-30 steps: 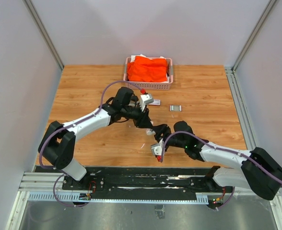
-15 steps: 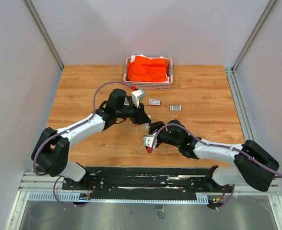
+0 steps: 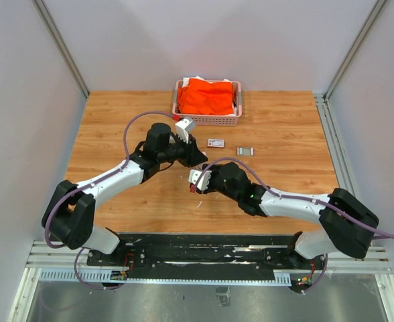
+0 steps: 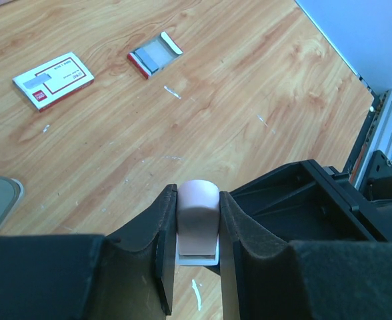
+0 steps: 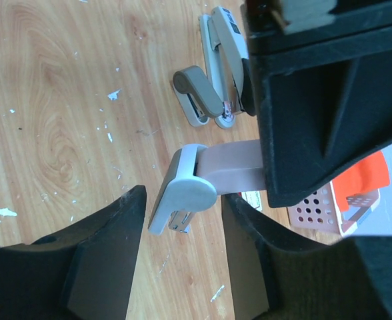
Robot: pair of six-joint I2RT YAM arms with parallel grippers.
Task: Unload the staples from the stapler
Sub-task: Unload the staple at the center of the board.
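Observation:
A pink and white stapler (image 5: 195, 179) hangs open above the table, with my left gripper (image 4: 197, 198) shut on its pink body (image 4: 197, 217). In the right wrist view the left gripper is the black block at the upper right. My right gripper (image 5: 179, 250) is open, its fingers (image 5: 109, 257) on either side of the stapler's white hinged end, with a gap on the left side. A metal magazine (image 5: 178, 221) shows under the white part. Tiny white flecks (image 4: 173, 92) lie scattered on the wood, also as bits (image 5: 113, 95) in the right wrist view.
Two grey staplers lie on the table behind the held one. A white box with a red label (image 3: 216, 142) and a small open box (image 3: 246, 151) lie at mid table. A pink basket (image 3: 207, 119) with orange cloth stands at the back.
My right gripper has moved up and left until its fingers flank the held stapler. My left gripper has shifted a little left and back with the stapler.

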